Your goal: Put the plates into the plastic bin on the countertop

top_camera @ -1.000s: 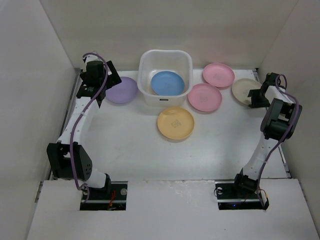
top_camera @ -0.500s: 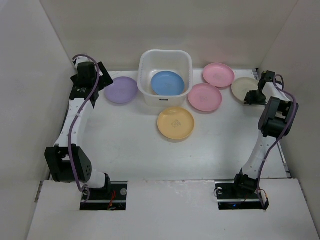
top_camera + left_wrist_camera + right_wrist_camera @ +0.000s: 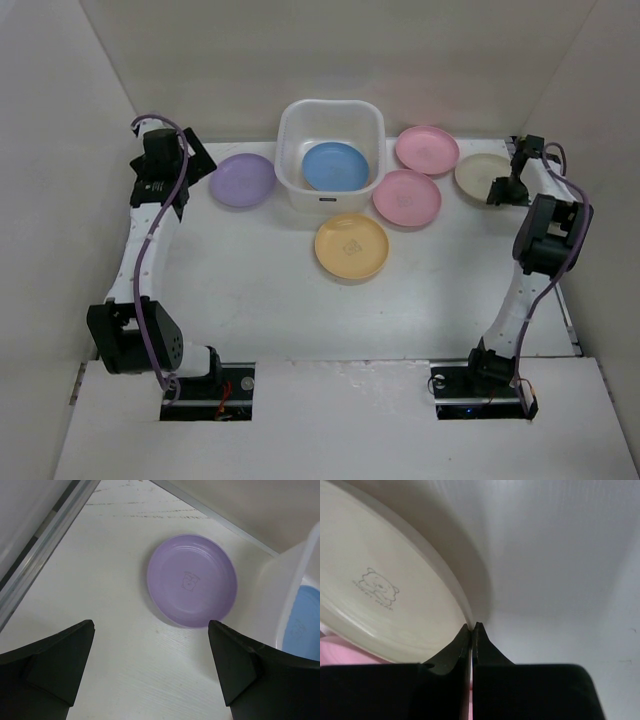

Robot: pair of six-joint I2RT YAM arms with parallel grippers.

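Note:
The white plastic bin (image 3: 293, 176) stands at the back middle of the countertop (image 3: 270, 300) with a blue plate (image 3: 335, 166) inside it. A purple plate (image 3: 243, 180) (image 3: 192, 580) lies left of the bin. Two pink plates (image 3: 428, 148) (image 3: 407, 196) and a yellow-orange plate (image 3: 351, 246) lie to its right and front. My right gripper (image 3: 497, 190) (image 3: 471, 626) is shut on the rim of the cream plate (image 3: 478, 176) (image 3: 380, 600), which is tilted off the surface. My left gripper (image 3: 172, 178) (image 3: 150, 630) hangs open just short of the purple plate, holding nothing.
White walls close in the countertop on three sides. A metal rail (image 3: 45, 550) runs along the left edge, close to my left arm. The right arm stands near the right wall (image 3: 600, 150).
My right gripper has shut on the cream plate's rim and lifted that edge. The left gripper has drawn back to the left, away from the purple plate, still open.

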